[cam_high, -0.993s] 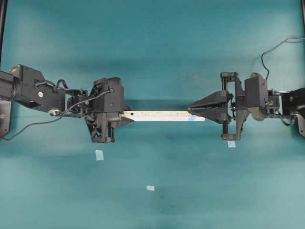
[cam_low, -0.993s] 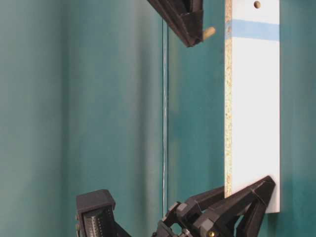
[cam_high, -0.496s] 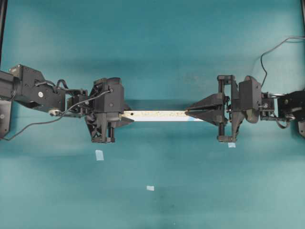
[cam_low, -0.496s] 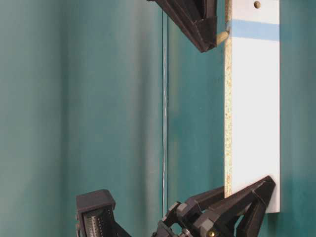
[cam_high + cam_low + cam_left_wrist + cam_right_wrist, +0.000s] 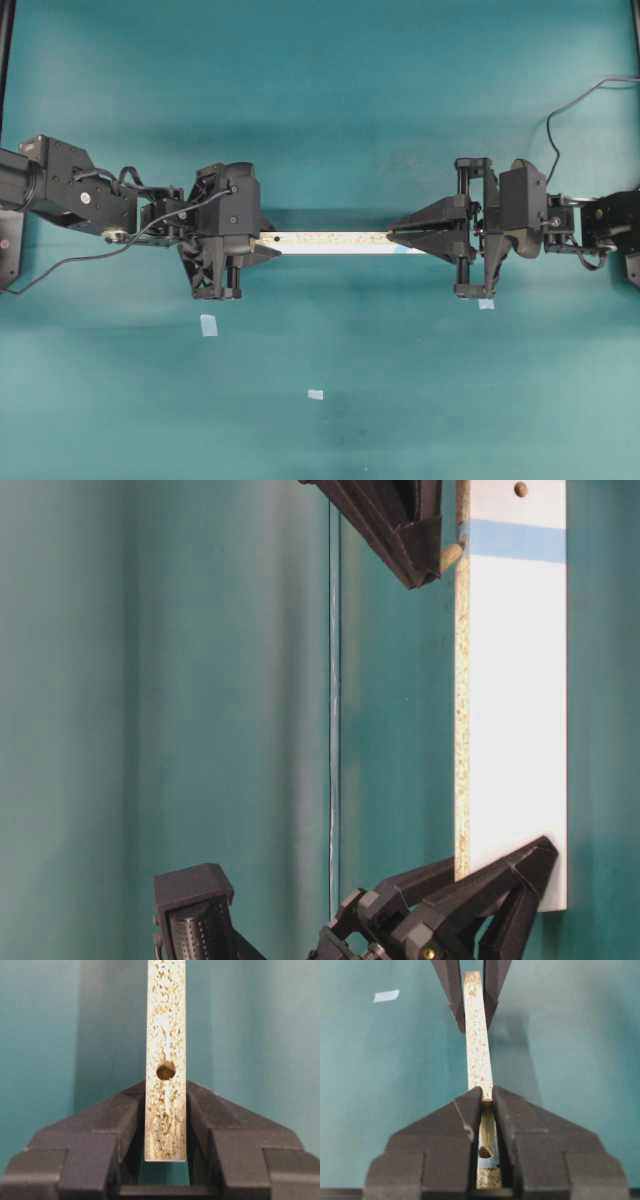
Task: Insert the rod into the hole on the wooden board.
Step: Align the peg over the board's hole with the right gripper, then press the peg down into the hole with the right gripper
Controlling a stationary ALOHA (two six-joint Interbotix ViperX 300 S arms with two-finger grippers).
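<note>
Gripping one end of the wooden board (image 5: 325, 241), your left gripper (image 5: 165, 1125) keeps it standing on edge on the teal worktop (image 5: 330, 90) — jaws clamped on its sides. Your right gripper (image 5: 487, 1110) pinches the rod (image 5: 452, 555), its tip touching the board's speckled edge beside the blue mark.

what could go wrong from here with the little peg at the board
1. The short cream wooden rod meets the long speckled chipboard strip at a slant, so it may jam at the blue-marked hole rather than enter.
2. The left gripper clamps only the board's far end, so a push from the right gripper could swing the board.
</note>
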